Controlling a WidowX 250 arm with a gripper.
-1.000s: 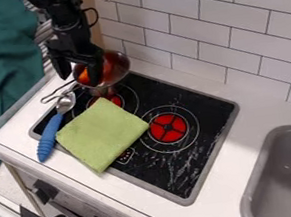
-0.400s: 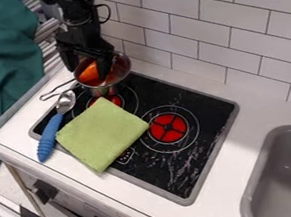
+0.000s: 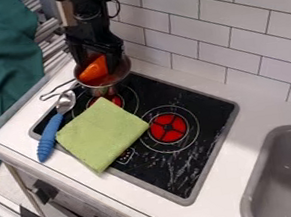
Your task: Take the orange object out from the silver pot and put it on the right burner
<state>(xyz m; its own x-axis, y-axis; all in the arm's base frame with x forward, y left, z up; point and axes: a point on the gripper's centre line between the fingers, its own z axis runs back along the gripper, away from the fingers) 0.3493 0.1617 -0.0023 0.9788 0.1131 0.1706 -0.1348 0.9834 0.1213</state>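
The gripper (image 3: 96,66) has been shifted slightly rightward in the upper left of the frame and is now set over the silver pot (image 3: 108,88). Its fingers are held well apart, with the orange object (image 3: 94,69) seen between them; no firm hold can be made out. The orange object is still contained in the pot, though it is seen farther right and tilted more steeply than a moment ago, so it has probably been nudged.

By this change, the gripper appears to be better lined up for a grasp, but nothing has yet been lifted out. A closing of the fingers and a straight lift above the rim are judged to be needed next, before the right burner (image 3: 169,127), right of the frame's centre, can be reached. If the rim is caught, the pot could be dragged along.
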